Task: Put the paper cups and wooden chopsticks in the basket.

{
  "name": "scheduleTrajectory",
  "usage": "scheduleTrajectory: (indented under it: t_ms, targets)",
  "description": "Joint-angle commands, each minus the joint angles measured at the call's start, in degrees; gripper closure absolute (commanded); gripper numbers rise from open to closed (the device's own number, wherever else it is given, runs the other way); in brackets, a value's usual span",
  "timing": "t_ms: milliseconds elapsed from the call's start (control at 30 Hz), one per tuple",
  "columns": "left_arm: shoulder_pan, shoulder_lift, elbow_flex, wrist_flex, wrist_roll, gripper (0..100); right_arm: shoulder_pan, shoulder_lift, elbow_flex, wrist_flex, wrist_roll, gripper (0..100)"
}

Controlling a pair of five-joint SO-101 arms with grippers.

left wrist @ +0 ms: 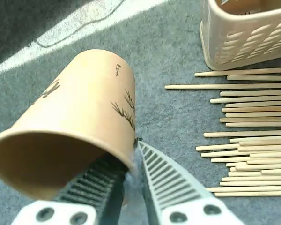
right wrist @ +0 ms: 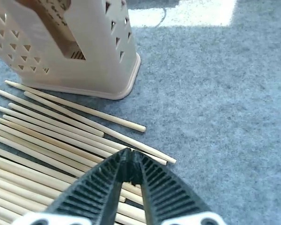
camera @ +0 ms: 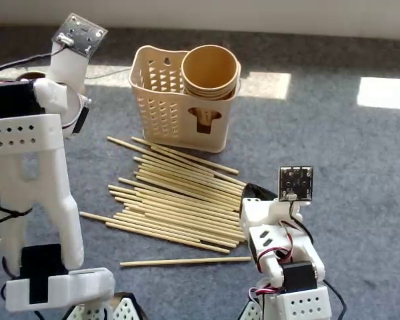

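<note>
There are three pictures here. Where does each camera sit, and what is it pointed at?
High view: fixed overhead, looking down at the basket, the stacked cups inside it and scattered chopsticks; the left arm and right arm show.
Left wrist view: on the left arm, looking along its left pincer, shut on a paper cup.
Right wrist view: on the right arm, looking past its shut right pincer onto chopsticks.
All three share basket and chopsticks.

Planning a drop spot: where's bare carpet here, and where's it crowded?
Free: grey carpet right of the beige plastic basket and the wooden chopsticks. Narrower strip left of the basket. Crowded: chopsticks fill the floor in front of the basket, up to the right gripper.
</note>
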Motion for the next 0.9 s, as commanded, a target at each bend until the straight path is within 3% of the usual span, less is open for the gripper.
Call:
scheduleTrajectory:
  t_ms: [0, 300, 533, 733, 867]
  targets:
    - [2.9, -2.7, -7.7, 1.9, 1.9, 100, 0.9, -0.4, -0.7, -1.4, 0.8, 99.2]
    - [10.9, -3.2, -17.0, 2.4, 6.2, 100, 0.9, -0.4, -0.7, -1.5, 0.8, 99.2]
    - [22.8, -2.8, -23.1, 2.0, 6.9, 99, 1.0, -0.4, -0.7, -1.5, 0.8, 99.2]
    - [32.3, -2.5, -23.0, 1.5, 6.5, 99, 5.0, -0.4, -0.7, -1.5, 0.6, 99.2]
    - [34.6, -2.5, -20.4, -2.2, 6.5, 99, 7.0, -0.4, -0.6, -4.1, 0.4, 99.2]
